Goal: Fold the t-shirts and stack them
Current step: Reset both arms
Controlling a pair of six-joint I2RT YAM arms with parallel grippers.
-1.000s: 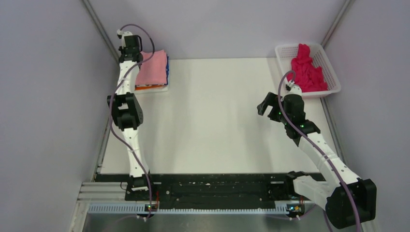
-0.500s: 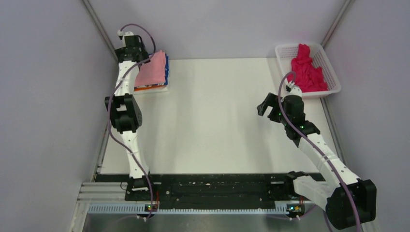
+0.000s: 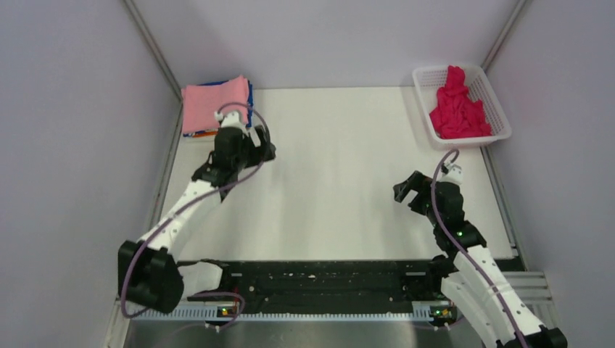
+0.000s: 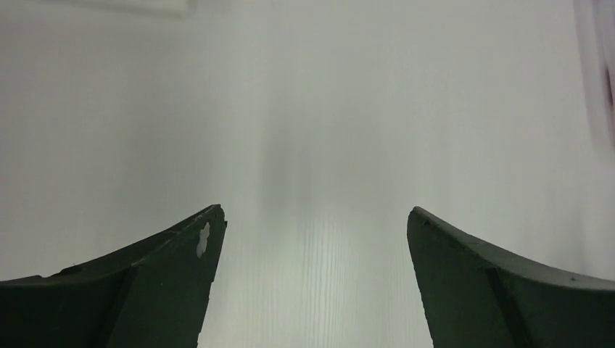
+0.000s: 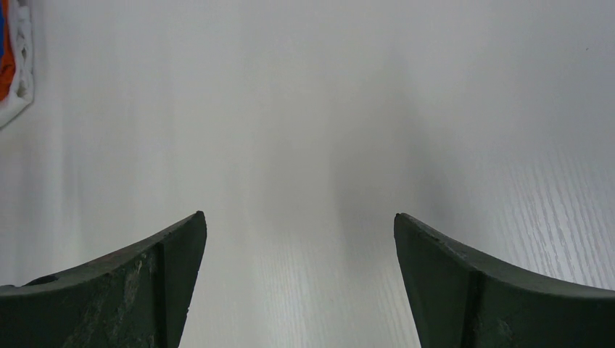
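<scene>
Left claw [image 3: 262, 151] has pulled off the pink t-shirt [image 3: 214, 107] — stacked. It and right claw [image 3: 405, 190] gape wide, empty — magenta t-shirt [image 3: 458, 110] next.

White mesh basket [image 3: 496, 103] on white table [image 3: 341, 159]

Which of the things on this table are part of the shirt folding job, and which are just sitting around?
Part of the job:
- folded pink t-shirt, on top of the stack at the far left
- blue t-shirt, only its edge showing beneath the pink one
- crumpled magenta t-shirt, not yet folded

Just sitting there:
- white mesh basket, holding the magenta shirt
- table
</scene>
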